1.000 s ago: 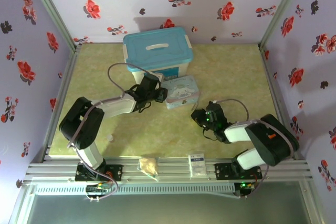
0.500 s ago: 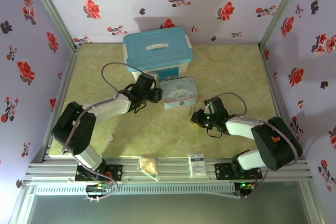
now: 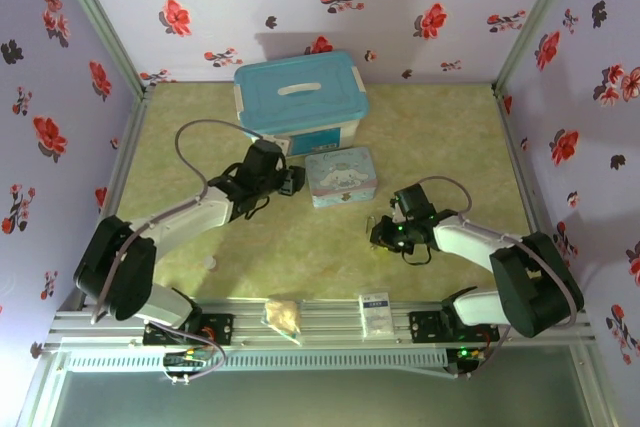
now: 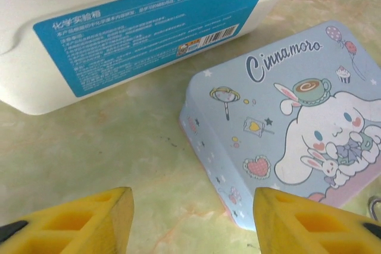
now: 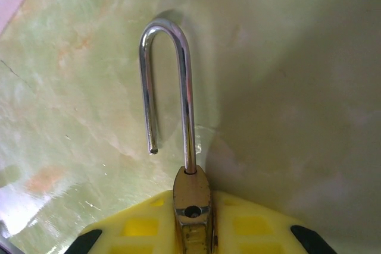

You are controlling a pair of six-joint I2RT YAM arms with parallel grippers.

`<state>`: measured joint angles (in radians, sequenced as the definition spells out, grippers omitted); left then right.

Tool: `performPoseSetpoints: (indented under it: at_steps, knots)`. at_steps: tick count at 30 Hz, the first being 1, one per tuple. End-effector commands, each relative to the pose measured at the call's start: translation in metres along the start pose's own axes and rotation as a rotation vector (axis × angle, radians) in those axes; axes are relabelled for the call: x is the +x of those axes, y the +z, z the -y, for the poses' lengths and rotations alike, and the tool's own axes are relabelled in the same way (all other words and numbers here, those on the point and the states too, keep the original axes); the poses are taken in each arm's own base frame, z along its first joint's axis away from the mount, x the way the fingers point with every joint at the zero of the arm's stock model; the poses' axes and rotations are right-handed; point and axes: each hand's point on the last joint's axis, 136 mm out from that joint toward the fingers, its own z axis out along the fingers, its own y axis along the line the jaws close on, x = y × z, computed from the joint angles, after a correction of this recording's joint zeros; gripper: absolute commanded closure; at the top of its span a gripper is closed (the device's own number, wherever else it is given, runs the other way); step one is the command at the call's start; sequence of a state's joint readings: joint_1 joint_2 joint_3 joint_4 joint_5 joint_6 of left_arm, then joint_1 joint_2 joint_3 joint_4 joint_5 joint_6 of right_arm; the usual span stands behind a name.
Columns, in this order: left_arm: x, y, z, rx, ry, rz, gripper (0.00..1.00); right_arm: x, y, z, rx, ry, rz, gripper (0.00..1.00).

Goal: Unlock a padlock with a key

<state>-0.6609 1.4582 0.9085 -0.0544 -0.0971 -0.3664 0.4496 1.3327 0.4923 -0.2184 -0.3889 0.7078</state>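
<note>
The brass padlock (image 5: 191,193) is pinched edge-on between the yellow pads of my right gripper (image 5: 191,209). Its silver shackle (image 5: 184,87) is sprung out of the body, with the free end hanging loose above the table. This gripper (image 3: 383,237) hovers low over the mat, right of centre. The key is out of view. My left gripper (image 4: 191,206) is open with nothing between its fingers, over bare mat just left of the light-blue cartoon tin (image 4: 286,123). From above, the left gripper (image 3: 291,182) sits beside the tin's left edge (image 3: 341,175).
A white storage box with a blue lid (image 3: 300,97) stands behind the tin. A small pale disc (image 3: 210,263) lies near the left front. A wrapped item (image 3: 283,315) and a small white pack (image 3: 375,309) rest on the front rail. Flowered walls enclose the table.
The left gripper has drawn back to the left, away from the tin, and its jaws have opened wider. The right gripper has shifted slightly nearer with the padlock.
</note>
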Motion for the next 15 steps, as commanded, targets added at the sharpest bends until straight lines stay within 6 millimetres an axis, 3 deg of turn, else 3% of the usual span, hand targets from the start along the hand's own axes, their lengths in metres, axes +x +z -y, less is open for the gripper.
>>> performPoseSetpoints:
  at_steps: [1, 15]
  knots:
    - [0.006, -0.007, -0.008, -0.021, 0.001, -0.007, 0.43, 0.048, -0.008, 0.066, 0.291, 0.080, -0.161, 0.75]
    - [0.008, -0.025, -0.033, -0.057, -0.043, 0.021, 0.40, 0.030, -0.021, 0.069, 0.366, 0.031, -0.080, 0.62]
